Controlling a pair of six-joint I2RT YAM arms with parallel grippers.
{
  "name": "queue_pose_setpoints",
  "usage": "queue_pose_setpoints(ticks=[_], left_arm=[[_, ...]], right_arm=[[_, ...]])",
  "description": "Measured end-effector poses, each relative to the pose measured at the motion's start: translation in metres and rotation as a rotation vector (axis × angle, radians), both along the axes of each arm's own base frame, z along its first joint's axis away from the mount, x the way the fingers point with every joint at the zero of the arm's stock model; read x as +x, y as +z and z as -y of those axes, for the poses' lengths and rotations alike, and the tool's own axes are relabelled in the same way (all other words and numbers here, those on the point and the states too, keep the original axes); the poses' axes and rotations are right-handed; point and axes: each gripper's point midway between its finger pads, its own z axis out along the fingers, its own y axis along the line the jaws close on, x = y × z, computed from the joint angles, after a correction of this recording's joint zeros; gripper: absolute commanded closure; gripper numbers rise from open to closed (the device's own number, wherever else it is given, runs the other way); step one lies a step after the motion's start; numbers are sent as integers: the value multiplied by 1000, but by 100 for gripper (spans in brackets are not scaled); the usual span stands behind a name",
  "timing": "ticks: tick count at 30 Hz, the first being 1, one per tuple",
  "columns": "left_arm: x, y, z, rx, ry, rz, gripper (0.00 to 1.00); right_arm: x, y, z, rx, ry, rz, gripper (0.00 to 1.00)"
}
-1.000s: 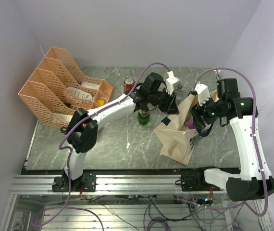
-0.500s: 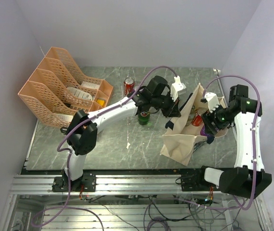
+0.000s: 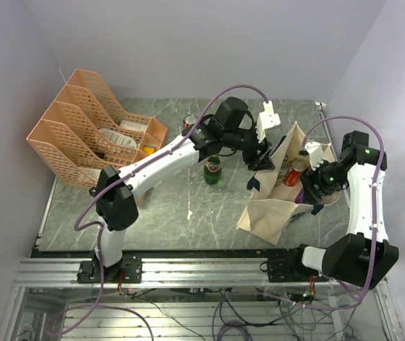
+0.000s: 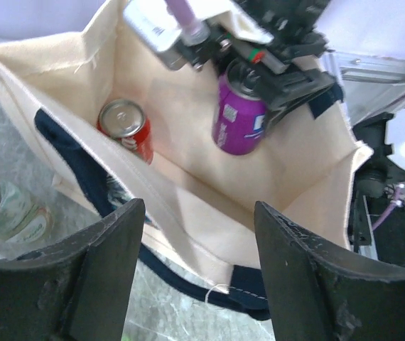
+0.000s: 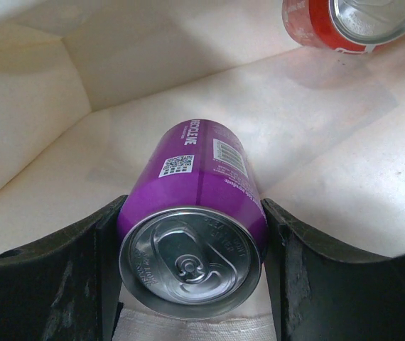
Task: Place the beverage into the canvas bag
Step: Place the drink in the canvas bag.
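The cream canvas bag (image 3: 270,209) stands open on the table, its navy handle (image 4: 181,266) hanging at the near rim. A red can (image 3: 292,176) lies inside it, also seen in the left wrist view (image 4: 126,129) and the right wrist view (image 5: 359,25). My right gripper (image 3: 309,186) is down inside the bag, shut on a purple can (image 5: 195,206), which also shows in the left wrist view (image 4: 239,117). My left gripper (image 4: 199,213) is open just above the bag's left rim (image 3: 259,158), with nothing between its fingers.
A green bottle (image 3: 212,170) stands left of the bag under the left arm. Another red can (image 3: 190,122) stands further back. Orange file trays (image 3: 82,135) fill the back left. A pale bottle (image 4: 3,206) lies on the table beside the bag.
The bag stayed standing open. My right gripper moved right and down into it with the purple can. My left gripper shifted right along the bag's rim.
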Motion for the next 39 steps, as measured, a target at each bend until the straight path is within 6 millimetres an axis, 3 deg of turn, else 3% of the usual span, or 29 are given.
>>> queue_pose_setpoints(ticks=[11,15,21,24,29,34,39], left_arm=[[-47,43,5,-45,-225,93,22],[-79,35,11,-12,-309,91,21],[-123,5,17,59,-404,68,24],[-139,-13,22,100,-442,82,30],[-146,-42,32,154,-459,95,38],[-141,-67,37,204,-458,114,64],[-142,-73,37,219,-476,179,85]], right_arm=[[15,5,-17,131,-25,-13,70],[20,8,-23,178,-34,-9,71],[13,7,-29,198,-29,-4,71],[8,7,-31,199,-30,-2,71],[4,9,-33,199,-42,2,71],[0,11,-33,194,-50,14,72],[-1,13,-35,205,-75,8,72]])
